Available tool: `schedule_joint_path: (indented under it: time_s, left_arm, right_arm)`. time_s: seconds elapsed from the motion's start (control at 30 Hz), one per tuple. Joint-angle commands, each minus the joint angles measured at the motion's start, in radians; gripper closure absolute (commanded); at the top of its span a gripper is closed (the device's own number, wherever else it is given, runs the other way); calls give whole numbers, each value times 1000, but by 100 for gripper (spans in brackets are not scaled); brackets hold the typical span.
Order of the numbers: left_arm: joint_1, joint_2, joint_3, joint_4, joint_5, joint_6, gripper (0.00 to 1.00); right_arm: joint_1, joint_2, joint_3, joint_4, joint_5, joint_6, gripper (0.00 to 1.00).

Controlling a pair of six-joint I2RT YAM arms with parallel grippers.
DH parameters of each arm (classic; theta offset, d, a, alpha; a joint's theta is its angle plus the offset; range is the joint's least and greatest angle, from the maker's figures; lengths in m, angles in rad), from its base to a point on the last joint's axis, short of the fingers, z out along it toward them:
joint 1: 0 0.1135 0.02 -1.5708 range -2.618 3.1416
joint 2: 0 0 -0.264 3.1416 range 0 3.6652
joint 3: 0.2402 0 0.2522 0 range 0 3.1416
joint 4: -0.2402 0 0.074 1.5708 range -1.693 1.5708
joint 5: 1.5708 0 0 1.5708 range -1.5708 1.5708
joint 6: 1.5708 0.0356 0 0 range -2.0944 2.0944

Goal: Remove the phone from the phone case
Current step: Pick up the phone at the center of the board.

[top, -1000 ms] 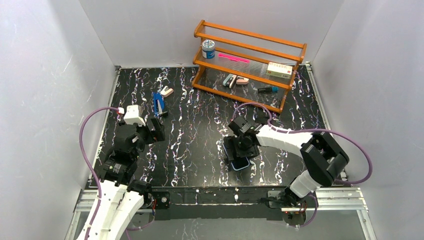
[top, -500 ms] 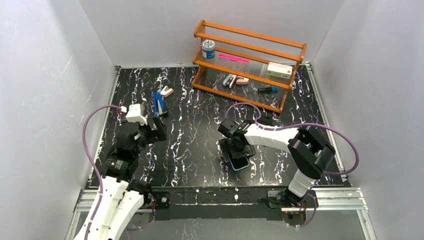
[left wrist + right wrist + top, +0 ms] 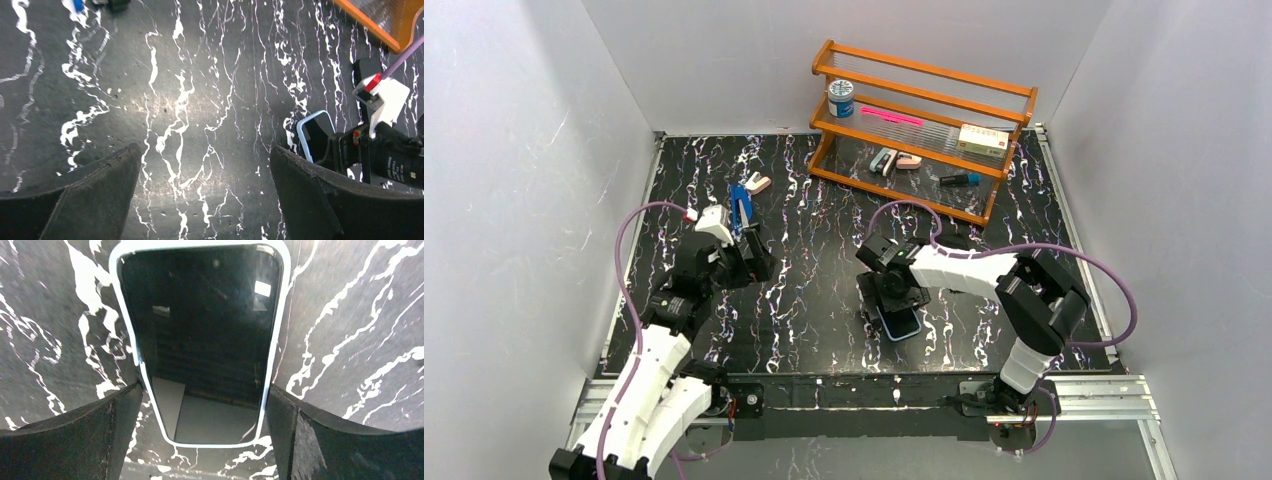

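The black-screened phone (image 3: pixel 200 330) lies face up on the black, white-veined desk (image 3: pixel 824 230), seated in its pale blue phone case (image 3: pixel 904 328). The overhead view hides most of it beneath the right tool (image 3: pixel 896 300). The right wrist view shows that tool's fingers (image 3: pixel 100 430) spread wide, flanking the case's long sides, though contact is unclear. Left of the case, the left tool (image 3: pixel 206 155) hangs wide open, holding nothing, and its camera catches one corner of the case.

No legible text; box (image 3: pixel 983 139) print too small
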Motion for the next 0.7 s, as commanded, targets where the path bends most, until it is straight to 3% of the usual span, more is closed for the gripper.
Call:
schedule_joint_path:
  time_s: [0.0,0.13,0.4,0.67]
  left_arm:
    - [-1,64,-22,26,96,-64,2]
    - [-5,98,-56,92,140,-112,2]
    - [-77,174,-107,213,162,-201,4]
    - [-160,201,-121,317,135,-286,7]
  right_arm:
    - [-6,112,-38,221,127,-6,4]
    - [-6,123,-39,240,139,-15,13]
    - [-6,151,-5,269,118,-20,47]
    - [-8,69,10,374,57,-11,73]
